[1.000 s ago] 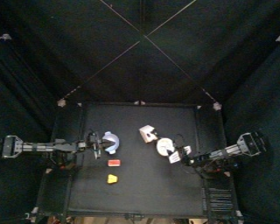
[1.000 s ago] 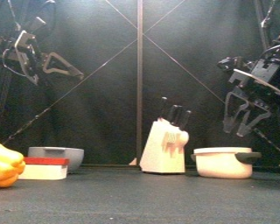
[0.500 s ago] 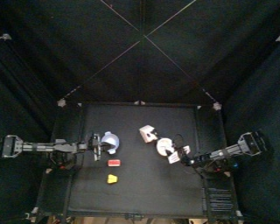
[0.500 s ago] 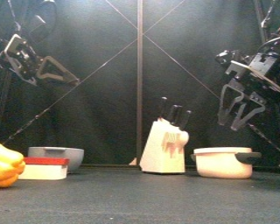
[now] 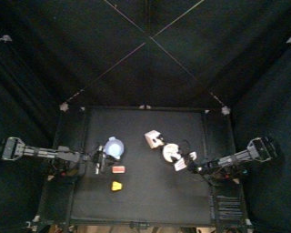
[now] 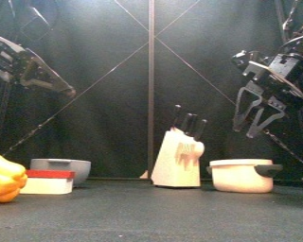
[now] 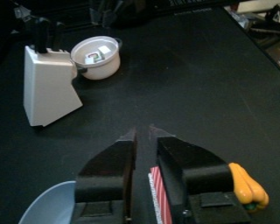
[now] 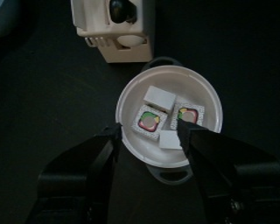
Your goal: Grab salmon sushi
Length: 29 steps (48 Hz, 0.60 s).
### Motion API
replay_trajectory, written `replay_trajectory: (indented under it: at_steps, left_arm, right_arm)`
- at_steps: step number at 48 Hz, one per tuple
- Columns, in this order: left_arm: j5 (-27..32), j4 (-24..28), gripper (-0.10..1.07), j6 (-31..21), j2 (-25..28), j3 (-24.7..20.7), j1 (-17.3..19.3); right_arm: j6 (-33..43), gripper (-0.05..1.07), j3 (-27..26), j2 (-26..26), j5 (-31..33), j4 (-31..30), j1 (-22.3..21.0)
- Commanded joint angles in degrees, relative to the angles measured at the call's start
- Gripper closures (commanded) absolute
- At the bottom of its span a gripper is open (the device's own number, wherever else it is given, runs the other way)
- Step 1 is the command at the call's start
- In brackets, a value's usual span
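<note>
The salmon sushi [image 5: 117, 168] is a tiny orange-red block on the table's left half, in front of the pale blue bowl [image 5: 114, 146]. In the front view the sushi [image 6: 50, 174] has a red top on a white base. My left gripper [image 5: 97, 164] hangs high above the table just left of the sushi, its jaws open and empty [image 7: 147, 133]. The left wrist view shows the striped red sushi [image 7: 159, 180] below the jaws. My right gripper [image 5: 195, 167] is open above the white pot [image 8: 168, 114], high in the front view [image 6: 258, 121].
A yellow wedge [image 5: 115, 185] lies in front of the sushi. A white knife block [image 5: 152, 138] stands mid-table. The white pot [image 5: 173, 153] holds several white sushi pieces. In the front view a yellow pepper-like piece [image 6: 3, 178] sits near the front left edge.
My left gripper has drawn back off the blue bowl toward the front. The right gripper has shifted slightly inward and up.
</note>
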Motion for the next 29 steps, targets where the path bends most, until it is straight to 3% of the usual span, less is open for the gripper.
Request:
replay_trajectory:
  at_steps: [1,9,20,29]
  left_arm:
    - [2.1,0.0,0.17,-0.1,0.3,-1.3,-2.4]
    - [7.6,-2.1,0.11,-0.4,1.1,-2.6,-4.7]
    - [18.1,-11.1,0.11,-0.4,5.4,-6.2,-4.7]
    - [20.4,-10.4,0.11,-0.4,11.4,-9.7,-4.7]
  right_arm:
    - [0.2,0.15,-1.1,-0.4,-0.1,-0.3,0.1]
    - [0.2,0.15,-1.1,-0.3,-0.1,-0.2,0.1]
    - [0.4,0.15,-1.1,-0.2,-0.1,-0.1,0.1]
    - [0.4,0.15,-1.1,-0.2,-0.1,0.0,0.0]
